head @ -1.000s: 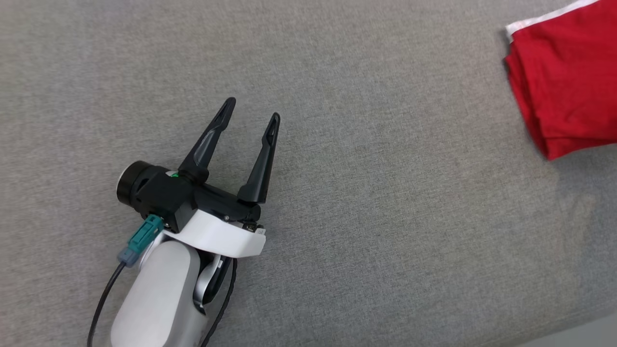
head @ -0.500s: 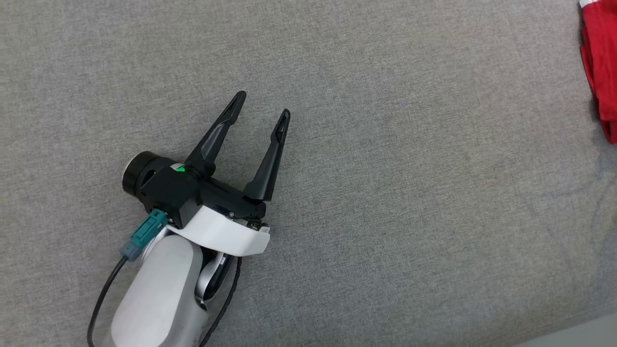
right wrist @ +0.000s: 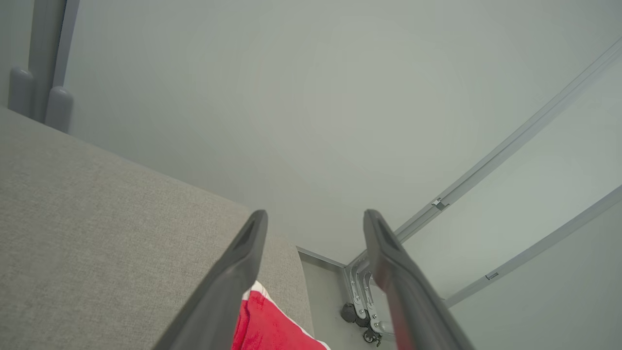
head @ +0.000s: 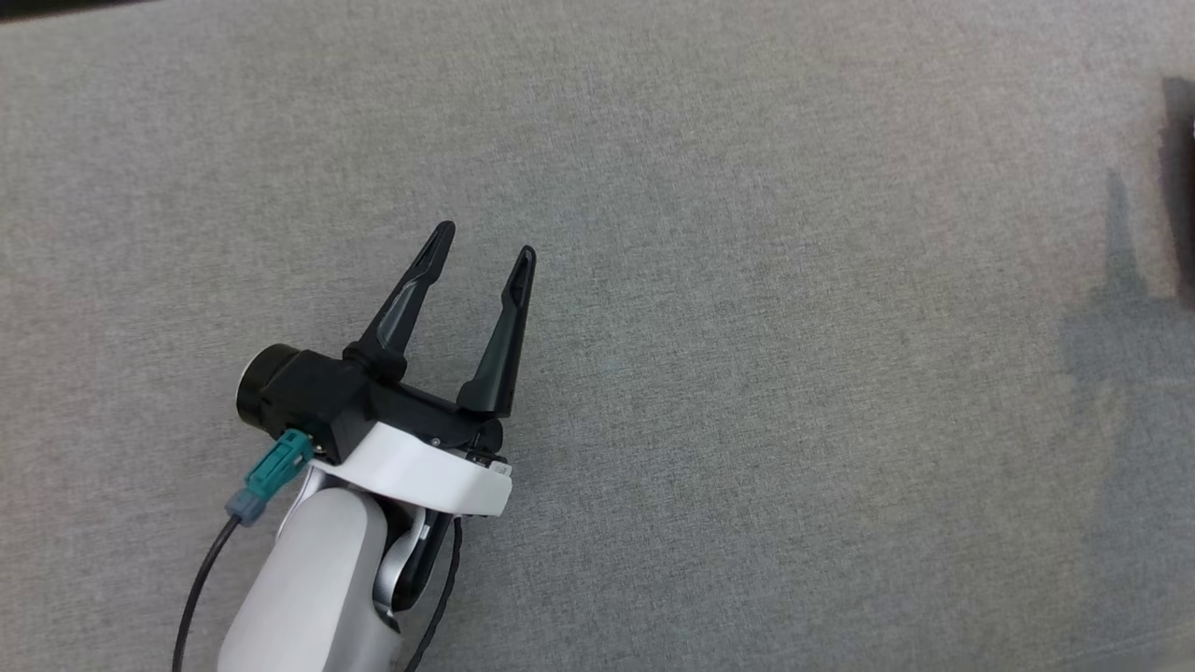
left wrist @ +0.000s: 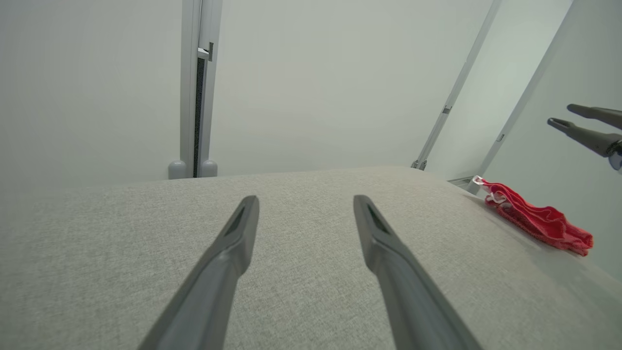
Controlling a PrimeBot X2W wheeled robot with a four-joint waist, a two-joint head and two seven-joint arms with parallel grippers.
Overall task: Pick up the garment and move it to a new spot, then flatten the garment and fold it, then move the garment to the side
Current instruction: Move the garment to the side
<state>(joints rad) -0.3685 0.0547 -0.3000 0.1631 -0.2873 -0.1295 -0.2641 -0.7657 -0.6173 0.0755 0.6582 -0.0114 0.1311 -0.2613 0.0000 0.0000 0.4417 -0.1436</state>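
Note:
The garment (left wrist: 534,221) is a red folded cloth with white trim, lying near the far right edge of the grey fabric surface (left wrist: 301,301). In the right wrist view the garment (right wrist: 272,325) lies just below my right gripper (right wrist: 316,214), which is open with nothing between its fingers. From the left wrist view that right gripper (left wrist: 583,121) hangs in the air above the garment, clear of it. My left gripper (head: 486,239) hovers low over the bare surface at the lower left, open and empty, its fingers (left wrist: 233,243) well apart.
The grey surface (head: 747,373) stretches wide around the left gripper. A dark blurred shape (head: 1181,187) and a shadow (head: 1120,355) sit at the head view's right edge. The surface ends at a corner (right wrist: 291,253) beside the garment, with floor and metal rails (right wrist: 359,291) beyond.
The head camera has swung left, so the garment has slid out of its picture on the right. My right gripper has opened. The left gripper stays open in much the same place.

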